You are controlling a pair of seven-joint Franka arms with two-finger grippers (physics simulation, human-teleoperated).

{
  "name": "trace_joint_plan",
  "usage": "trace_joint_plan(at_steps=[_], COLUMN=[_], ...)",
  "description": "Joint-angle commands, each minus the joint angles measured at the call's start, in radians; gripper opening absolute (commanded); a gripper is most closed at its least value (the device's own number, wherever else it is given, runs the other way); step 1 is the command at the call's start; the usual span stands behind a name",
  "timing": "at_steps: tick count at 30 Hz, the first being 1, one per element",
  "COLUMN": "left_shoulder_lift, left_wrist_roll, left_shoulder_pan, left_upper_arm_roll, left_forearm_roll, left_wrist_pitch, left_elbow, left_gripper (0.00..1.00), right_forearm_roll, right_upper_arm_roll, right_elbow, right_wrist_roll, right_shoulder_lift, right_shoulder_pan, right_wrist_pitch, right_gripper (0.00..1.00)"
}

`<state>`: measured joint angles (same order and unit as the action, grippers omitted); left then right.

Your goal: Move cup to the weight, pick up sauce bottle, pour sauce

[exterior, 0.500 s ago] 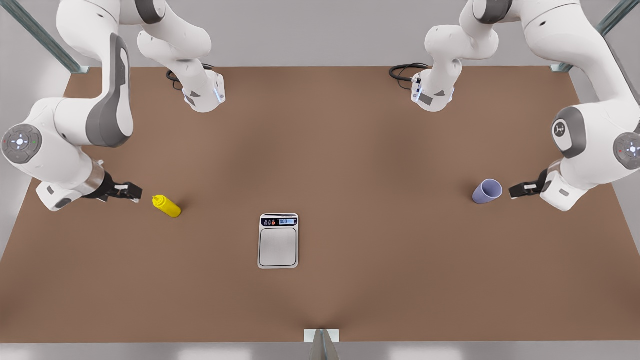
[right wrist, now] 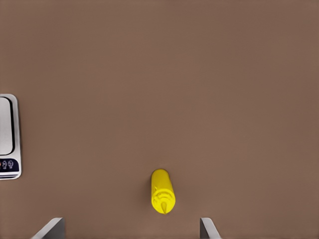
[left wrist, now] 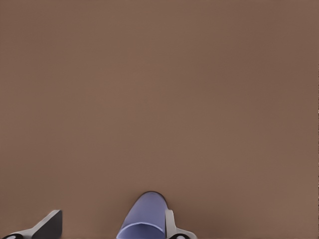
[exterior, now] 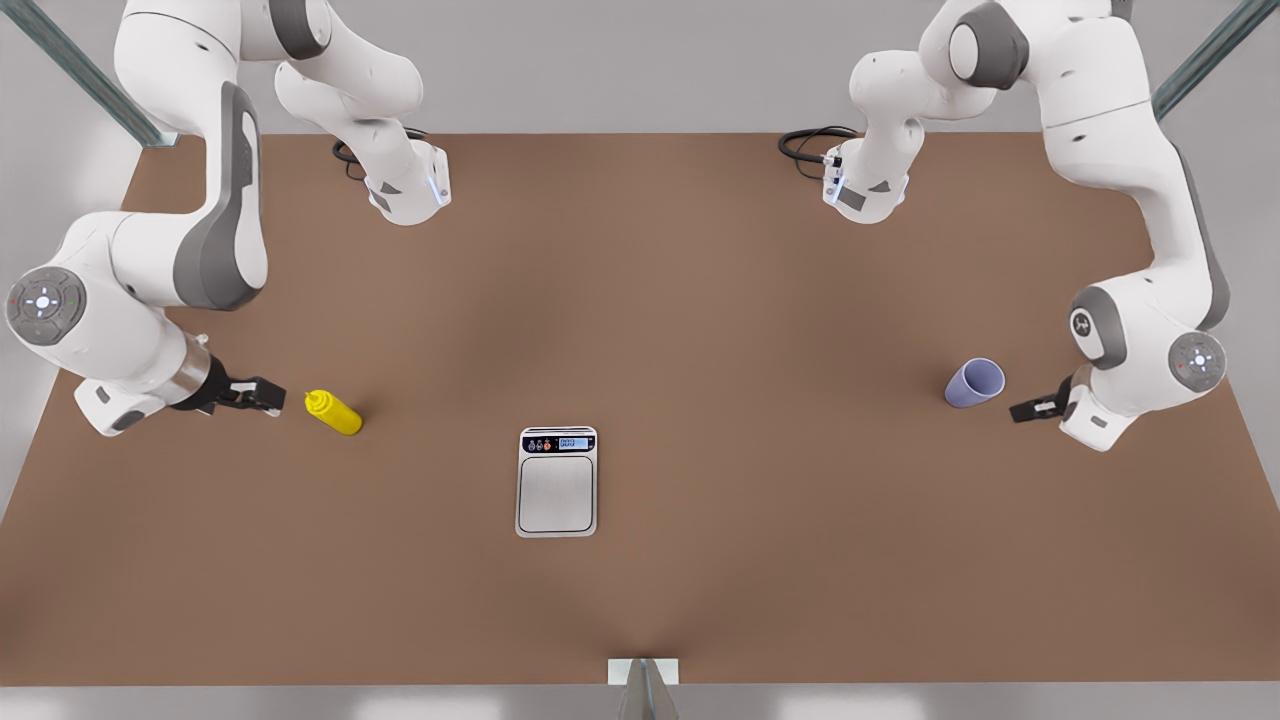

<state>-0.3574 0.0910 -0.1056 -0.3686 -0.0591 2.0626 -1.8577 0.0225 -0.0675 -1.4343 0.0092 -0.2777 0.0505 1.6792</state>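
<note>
The lavender cup (exterior: 975,383) stands upright on the brown table at the front view's right, its mouth facing up. My left gripper (exterior: 1028,410) hangs low just beside it, open. In the left wrist view the cup (left wrist: 144,217) sits between the spread fingers, close to one fingertip (left wrist: 171,225). The yellow sauce bottle (exterior: 334,412) stands upright at the front view's left, nozzle pointing up; my right gripper (exterior: 268,398) is open and a short gap away. The right wrist view has the bottle (right wrist: 162,190) ahead of the gripper (right wrist: 129,231). The weight (exterior: 556,482) rests flat at the table's middle.
The weight's edge (right wrist: 9,137) appears off to one side in the right wrist view. Both arm bases (exterior: 410,185) stand at the table's far edge with black cables (exterior: 810,145). Bare brown tabletop (exterior: 760,330) stretches between the cup, the weight and the bottle.
My left gripper has dropped lower and shifted toward the table's front beside the cup, its arm unfolding. The right gripper has sunk slightly near the bottle's nozzle. The cup and the bottle have not moved.
</note>
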Motion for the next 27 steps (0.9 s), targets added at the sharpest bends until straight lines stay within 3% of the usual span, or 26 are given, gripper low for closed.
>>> trace_joint_plan(at_steps=[1, 8, 21, 23, 24, 27], left_shoulder_lift=[0.003, 0.041, 0.069, 0.064, 0.063, 0.057], left_wrist_roll=[0.003, 0.073, 0.096, 0.096, 0.096, 0.096], left_shoulder_pan=[0.0, 0.0, 0.0, 0.0, 0.0, 0.0], left_upper_arm_roll=[-0.001, -0.035, -0.046, -0.046, -0.046, -0.044], left_forearm_roll=[-0.019, -0.028, -0.03, -0.031, -0.045, -0.062], left_wrist_pitch=[0.022, 0.183, 0.223, 0.277, 0.277, 0.28], left_elbow=[-0.023, -0.219, -0.304, -0.334, -0.334, -0.334], left_gripper=[0.99, 0.99, 0.97, 0.9, 0.8, 0.75], right_forearm_roll=[0.001, 0.001, 0.001, 0.001, 0.001, 0.001], right_upper_arm_roll=[0.0, 0.0, 0.0, 0.0, 0.0, -0.002], right_elbow=[0.0, 0.0, 0.002, 0.002, 0.002, 0.002], right_wrist_roll=[0.0, -0.003, -0.005, -0.006, -0.006, -0.006], right_shoulder_lift=[0.0, -0.009, -0.014, -0.014, -0.014, -0.015], right_shoulder_pan=[0.0, -0.003, -0.006, -0.006, -0.006, -0.006], right_wrist_pitch=[0.001, 0.001, -0.003, -0.001, -0.001, 0.001], right_gripper=[1.0, 1.0, 1.0, 1.0, 1.0, 1.0])
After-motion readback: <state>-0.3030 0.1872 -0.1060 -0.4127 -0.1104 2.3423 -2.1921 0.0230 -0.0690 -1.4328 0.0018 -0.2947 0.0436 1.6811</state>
